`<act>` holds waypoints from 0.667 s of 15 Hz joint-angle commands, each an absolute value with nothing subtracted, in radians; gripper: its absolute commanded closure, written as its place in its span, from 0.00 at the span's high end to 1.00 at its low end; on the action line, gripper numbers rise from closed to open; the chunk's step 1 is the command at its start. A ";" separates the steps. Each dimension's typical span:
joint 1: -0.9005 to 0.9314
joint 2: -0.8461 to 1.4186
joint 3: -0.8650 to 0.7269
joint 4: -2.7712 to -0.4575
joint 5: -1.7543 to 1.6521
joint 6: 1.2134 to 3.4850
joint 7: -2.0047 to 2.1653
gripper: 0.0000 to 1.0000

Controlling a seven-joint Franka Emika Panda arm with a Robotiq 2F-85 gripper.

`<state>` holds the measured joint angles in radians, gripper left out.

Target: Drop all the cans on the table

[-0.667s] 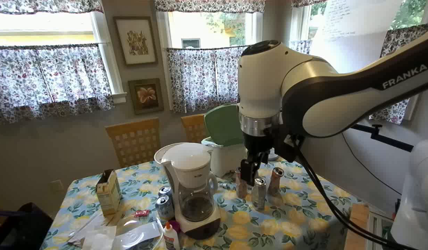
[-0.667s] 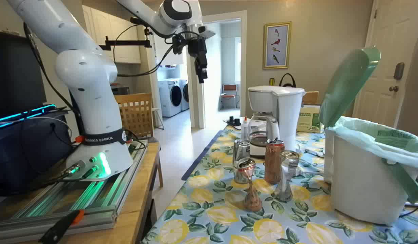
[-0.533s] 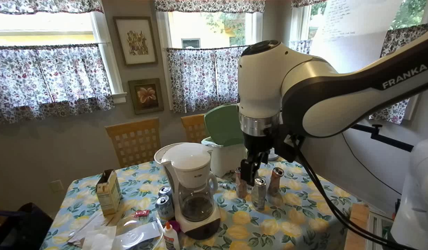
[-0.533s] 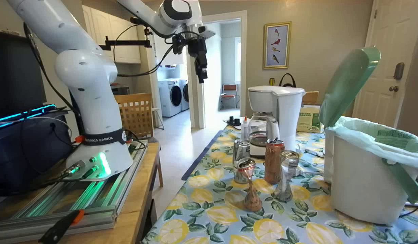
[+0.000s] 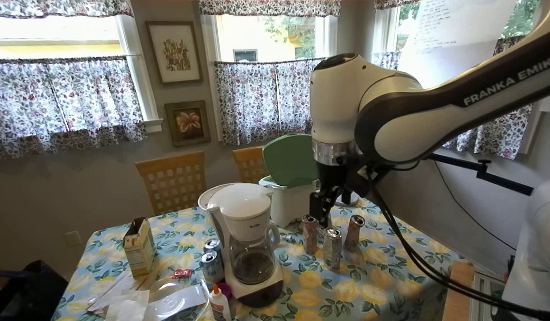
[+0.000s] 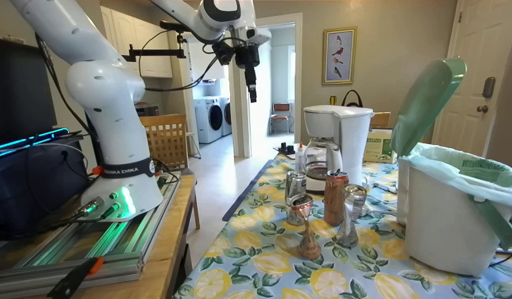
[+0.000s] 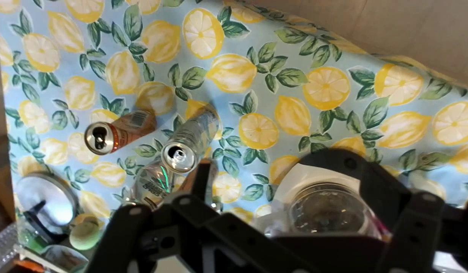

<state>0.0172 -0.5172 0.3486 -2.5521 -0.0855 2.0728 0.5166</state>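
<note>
Gripper (image 6: 252, 99) wide, empty, at eleven o'clock from the cans (image 6: 335, 199) in an exterior view. All visible stand on the table (image 6: 289, 286); placing seems complete.

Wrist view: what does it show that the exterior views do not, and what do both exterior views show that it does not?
Only the wrist view shows a barcode on an orange can and, clearly, the gap in the open hand.

Only the exterior views show framed pictures, the yellowish box and the robot's arm.

All share the cans, the coffee maker and the table, though in the wrist view the hand partly hides the coffee maker.
</note>
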 commanded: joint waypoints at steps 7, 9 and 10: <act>-0.113 -0.507 0.110 -2.731 -0.119 2.460 0.415 1.00; -0.122 -0.495 0.083 -2.765 -0.121 2.543 0.352 1.00; -0.112 -0.483 0.057 -2.777 -0.112 2.576 0.285 1.00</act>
<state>-0.1130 -0.5063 0.1007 -2.7349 -0.1004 2.4722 0.3946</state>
